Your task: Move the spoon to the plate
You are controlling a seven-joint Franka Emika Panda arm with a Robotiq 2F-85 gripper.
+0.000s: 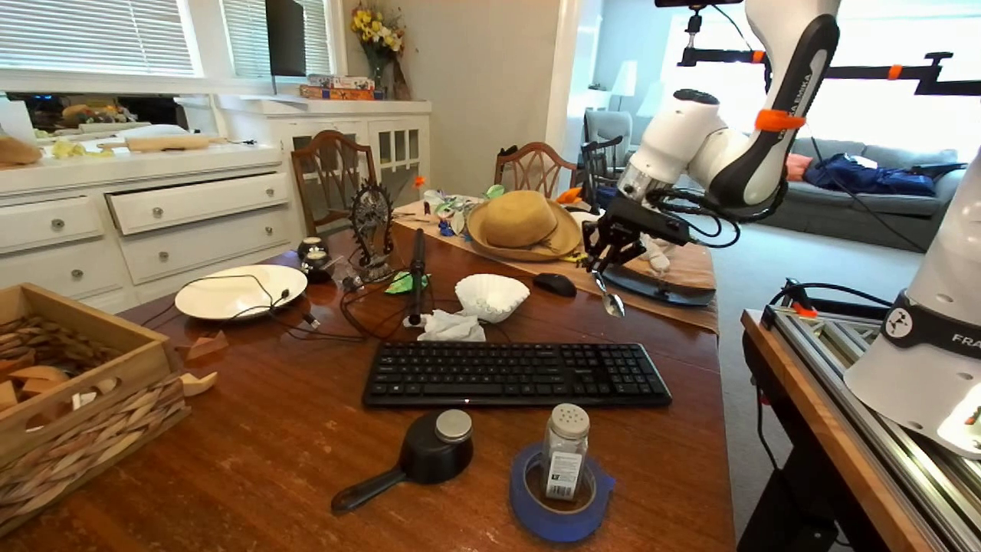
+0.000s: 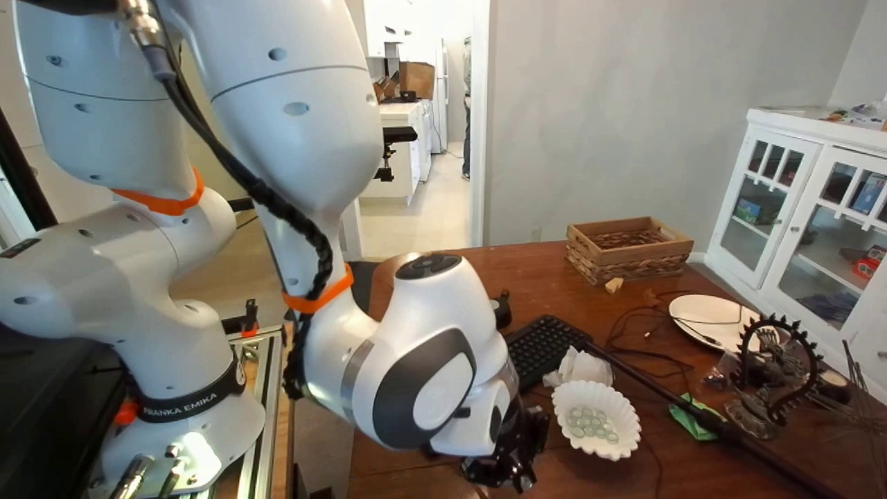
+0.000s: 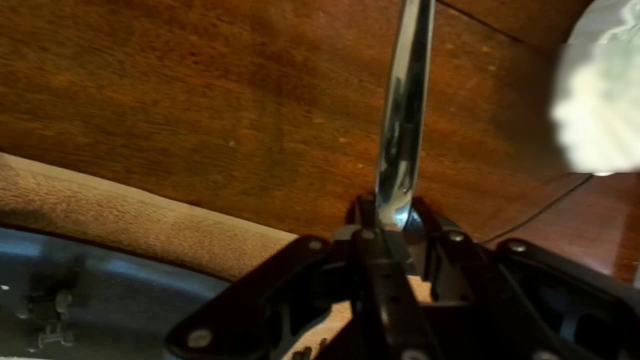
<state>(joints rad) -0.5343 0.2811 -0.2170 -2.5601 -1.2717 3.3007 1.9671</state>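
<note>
A slim, gleaming metal spoon [image 3: 406,110] slants scoop-down above the grained wooden table [image 1: 268,429], its handle clamped in the gripper [image 3: 394,212]. The edge of a tan cloth [image 3: 150,225] runs near; a gap separates the spoon from the fluted white bowl [image 1: 490,297]. Well apart, beyond that bowl, lies the smooth round plate [image 1: 221,299], crossed by dark cables [image 1: 284,294].

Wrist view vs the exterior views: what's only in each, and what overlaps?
Wrist view only: a close-up of the gripper pinching the spoon by its handle.

Exterior views only: plate, keyboard and woven basket, each in both exterior views; also the spoon's scoop, below the gripper in an exterior view, out of frame at the wrist.

Shared: gripper, wooden table and fluted white bowl, which the wrist view cuts off. The spoon also shows in the wrist view and in an exterior view.
</note>
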